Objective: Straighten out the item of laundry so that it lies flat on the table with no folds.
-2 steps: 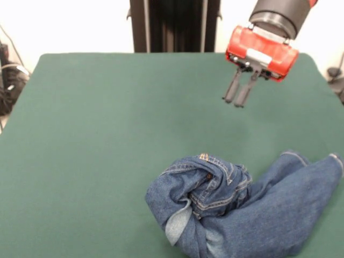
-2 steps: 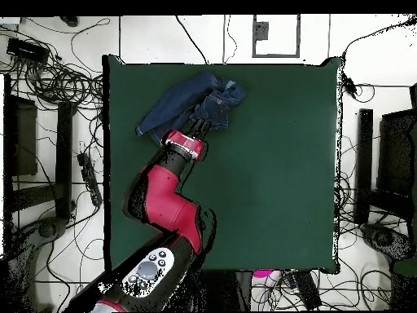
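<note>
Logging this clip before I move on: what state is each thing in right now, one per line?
jeans: crumpled, waistband bunched and folded over, legs overlapping, not flat
gripper: raised above the table, behind the jeans, fingers close together, holding nothing
table: green cloth lying smooth, jeans near one edge

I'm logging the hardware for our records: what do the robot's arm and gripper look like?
The arm is glossy red with black joints and a grey control pad near its base. Its last segment is a dark cylinder with a silver ring. The gripper has a boxy red body with a white patch and two slim dark grey jaws.
</note>
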You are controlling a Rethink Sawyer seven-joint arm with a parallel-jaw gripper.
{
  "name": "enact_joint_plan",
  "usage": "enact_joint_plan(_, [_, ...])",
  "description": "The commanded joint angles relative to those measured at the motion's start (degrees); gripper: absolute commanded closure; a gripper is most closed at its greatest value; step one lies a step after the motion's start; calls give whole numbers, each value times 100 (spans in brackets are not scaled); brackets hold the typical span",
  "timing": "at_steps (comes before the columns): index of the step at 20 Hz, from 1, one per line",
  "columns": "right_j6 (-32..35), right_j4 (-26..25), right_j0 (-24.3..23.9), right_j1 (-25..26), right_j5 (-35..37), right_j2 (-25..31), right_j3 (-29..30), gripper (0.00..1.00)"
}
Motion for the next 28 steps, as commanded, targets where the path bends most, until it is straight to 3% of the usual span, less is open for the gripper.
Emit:
enact_joint_plan(1, [1267,-502,-202,49,129,1081,-249,0])
enact_joint_plan(6, [1238,-286,-244,216,-32,1088,-447,0])
enact_joint_plan(8, [1570,-369,-284,326,-667,1135,-568,0])
enact_joint_plan(22, [1708,-1050,-852,768,-1048,1848,-1128,0])
enact_joint_plan(28, [1481,-694,-917,1077,-1133,1992,-1327,0])
